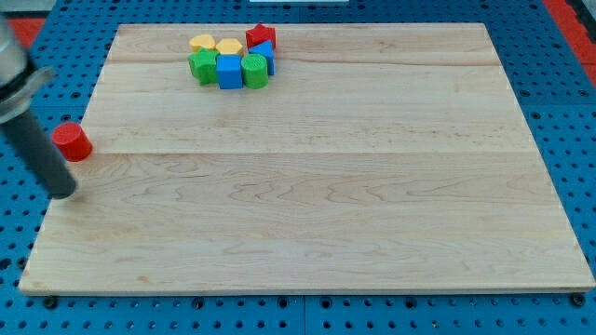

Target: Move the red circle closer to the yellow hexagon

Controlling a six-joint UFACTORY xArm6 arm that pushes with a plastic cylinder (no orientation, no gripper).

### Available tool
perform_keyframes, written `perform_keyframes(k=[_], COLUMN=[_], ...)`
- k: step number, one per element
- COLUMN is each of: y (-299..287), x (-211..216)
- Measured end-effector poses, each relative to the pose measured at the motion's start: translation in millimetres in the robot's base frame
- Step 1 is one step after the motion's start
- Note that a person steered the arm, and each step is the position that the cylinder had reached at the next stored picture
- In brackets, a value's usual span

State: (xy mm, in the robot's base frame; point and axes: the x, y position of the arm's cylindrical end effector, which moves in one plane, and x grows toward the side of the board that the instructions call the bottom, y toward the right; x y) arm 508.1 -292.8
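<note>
The red circle (72, 141) sits at the board's left edge, partly over it. The yellow hexagon (229, 47) lies in a cluster near the view's top, far to the upper right of the red circle. My tip (63, 193) is at the left edge of the board, just below and slightly left of the red circle, a short gap apart from it. The dark rod rises to the view's upper left.
The cluster holds a second yellow block (202, 43), a green block (201, 65), a blue cube (229, 71), a green cylinder (254, 71), a red star-like block (261, 36) and another blue block (268, 53). The wooden board (307, 186) lies on a blue pegboard.
</note>
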Motion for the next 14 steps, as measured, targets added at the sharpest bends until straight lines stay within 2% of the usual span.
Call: perform_keyframes(k=[1,3,4,6,9,11,12,14], y=[-10.6,25.5,39.2,85.1,85.2,9.8,42.0,132.5], x=[-29.2,-136.9,-120.5,-127.9,-257.7,-266.9,-295.6,-306.9])
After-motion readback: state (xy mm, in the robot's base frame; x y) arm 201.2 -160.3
